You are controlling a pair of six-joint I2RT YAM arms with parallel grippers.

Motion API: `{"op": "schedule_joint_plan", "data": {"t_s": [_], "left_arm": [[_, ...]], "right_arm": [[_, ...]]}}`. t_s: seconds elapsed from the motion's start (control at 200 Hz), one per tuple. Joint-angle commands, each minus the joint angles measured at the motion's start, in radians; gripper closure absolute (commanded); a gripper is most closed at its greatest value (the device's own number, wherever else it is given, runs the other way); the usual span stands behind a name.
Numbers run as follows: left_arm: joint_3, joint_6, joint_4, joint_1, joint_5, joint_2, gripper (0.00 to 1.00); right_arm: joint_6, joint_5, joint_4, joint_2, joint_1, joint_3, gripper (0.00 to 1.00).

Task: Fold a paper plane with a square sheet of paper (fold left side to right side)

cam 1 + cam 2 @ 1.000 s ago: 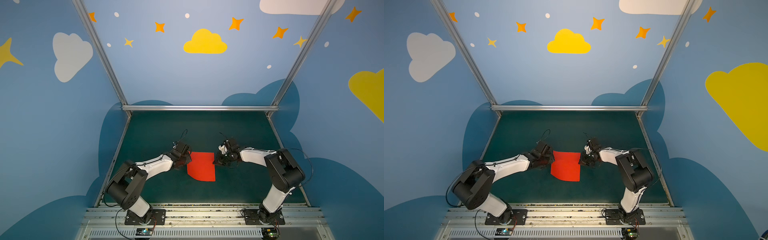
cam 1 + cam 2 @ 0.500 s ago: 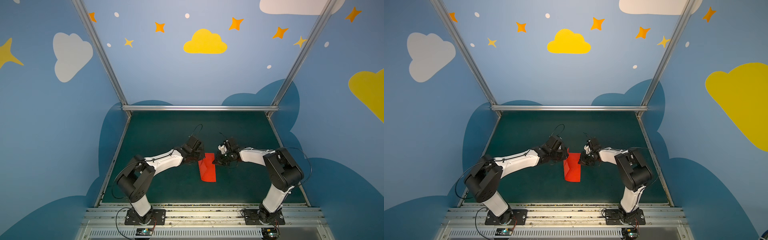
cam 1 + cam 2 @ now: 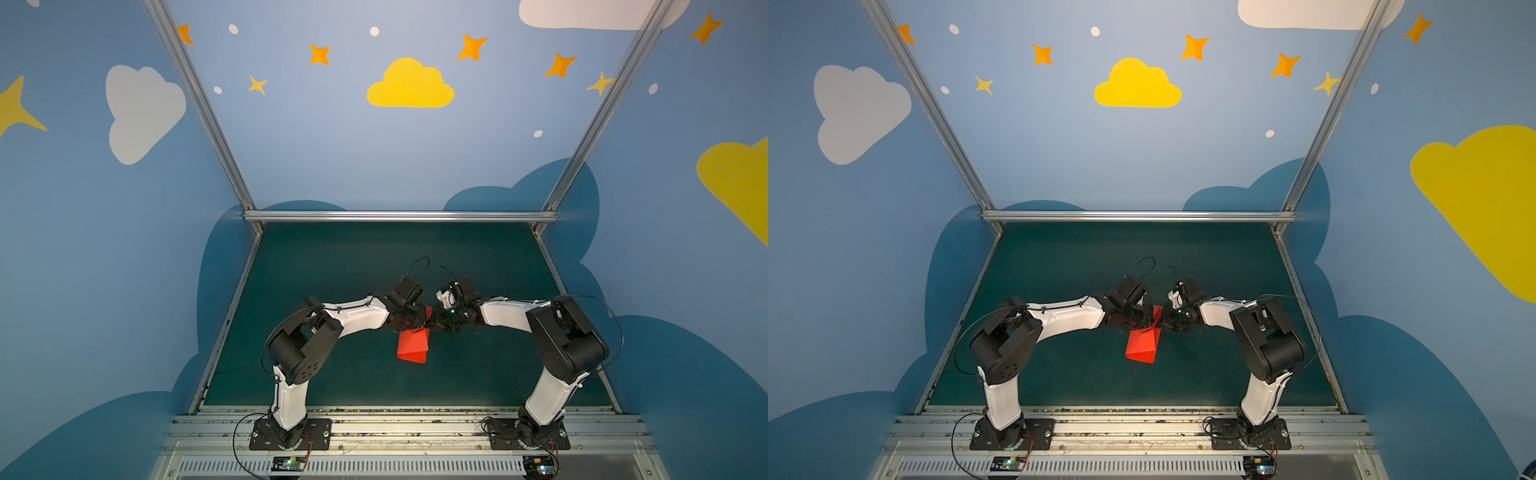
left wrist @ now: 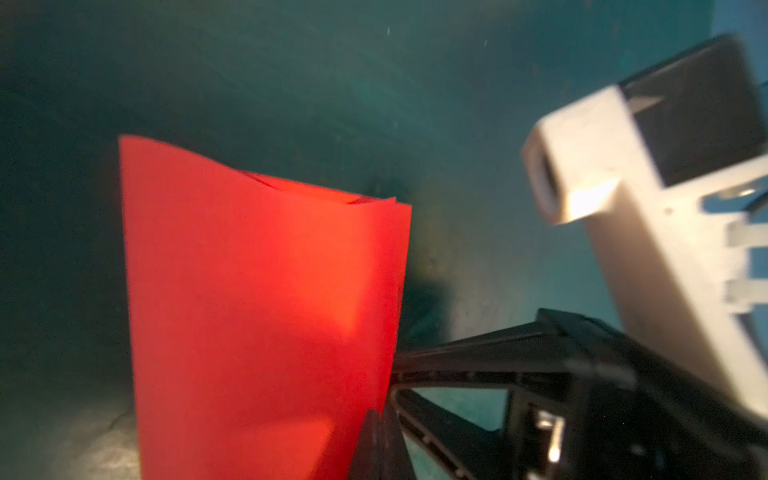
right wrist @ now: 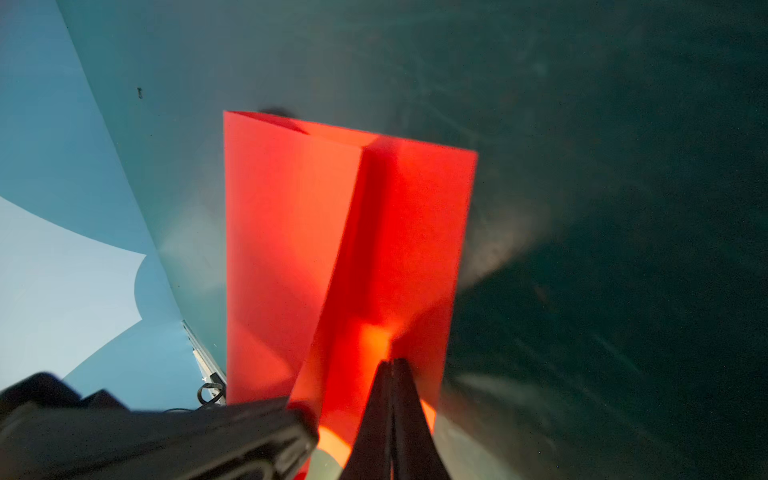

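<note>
Left hand is pinching shut on one edge of the square sheet of paper, and the right hand is clamping the other edge just beside it. The red sheet is sitting doubled over in the middle of the table, flaps gaping a bit.

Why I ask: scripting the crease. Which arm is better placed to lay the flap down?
Left, probably: the left fingers pinch the raised flap of the square sheet of paper beside the right fingers, which hold the other edge.

Sheet between left hand and right hand
</note>
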Motion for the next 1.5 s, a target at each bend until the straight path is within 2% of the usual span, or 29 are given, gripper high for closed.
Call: {"op": "schedule_joint_plan", "data": {"t_s": [0.0,0.22,0.25,0.335,0.471,0.741,0.956,1.166,1.497], "left_arm": [[0.015,0.031,-0.032,-0.006,0.0,0.011,0.97],[0.015,0.044,-0.039,-0.015,0.0,0.021,0.96],[0.015,0.044,-0.041,-0.016,0.0,0.024,0.93],[0.015,0.045,-0.044,-0.019,0.002,0.027,0.76],[0.009,0.047,-0.044,-0.021,0.001,0.032,0.67],[-0.011,0.048,-0.027,-0.021,-0.002,0.03,0.68],[-0.015,0.059,-0.023,-0.021,0.002,0.028,0.69],[-0.013,0.063,-0.02,-0.021,0.009,0.025,0.7],[-0.007,0.083,-0.022,-0.019,0.024,0.009,0.69]], "right_arm": [[-0.013,0.002,-0.054,-0.073,-0.042,-0.021,1.0],[-0.021,-0.005,-0.077,-0.165,-0.066,-0.039,1.0],[-0.021,-0.005,-0.077,-0.168,-0.066,-0.038,1.0],[-0.024,-0.004,-0.079,-0.16,-0.068,-0.027,1.0],[-0.023,-0.008,-0.08,-0.122,-0.075,0.007,1.0],[-0.018,-0.029,-0.085,-0.042,-0.081,0.101,1.0],[-0.027,-0.133,-0.082,0.062,-0.076,0.211,1.0],[-0.019,-0.188,-0.077,0.161,-0.045,0.282,1.0],[0.018,-0.184,-0.04,0.26,-0.01,0.302,1.0]]}}
